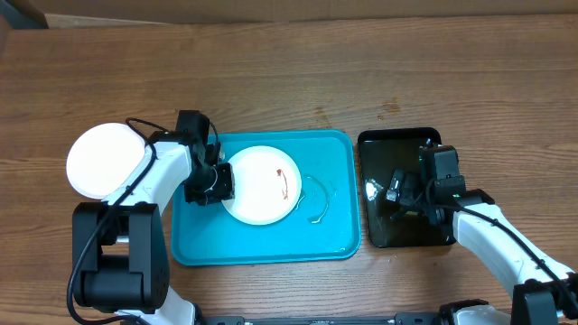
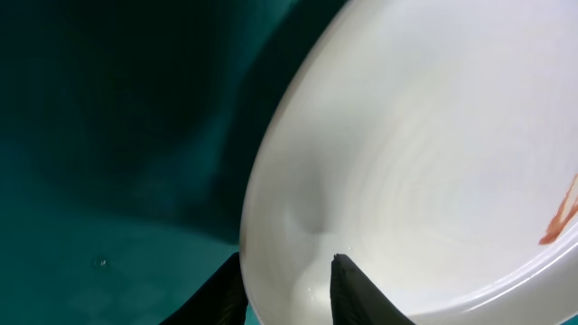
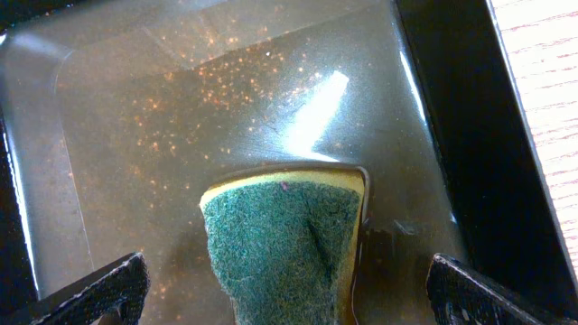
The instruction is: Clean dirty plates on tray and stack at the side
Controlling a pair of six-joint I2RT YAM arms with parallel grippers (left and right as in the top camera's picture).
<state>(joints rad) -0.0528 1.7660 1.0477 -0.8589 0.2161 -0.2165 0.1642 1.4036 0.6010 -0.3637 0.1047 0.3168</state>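
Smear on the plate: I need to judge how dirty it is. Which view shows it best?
Overhead: the whole reddish smear shows on the plate in the tray. The left wrist view catches only its end at the frame edge. The right wrist view shows none of it, just a sponge.

You have a white plate [image 2: 424, 153] filling the right and centre of your view, with the turquoise tray [image 2: 99, 253] to its left, darkened by shadow near the rim. Your left gripper [image 2: 287, 282] has its jaws on either side of the plate's rim at the bottom edge. You cannot tell whether they pinch it. A reddish smear [image 2: 560, 217] marks the plate at far right.
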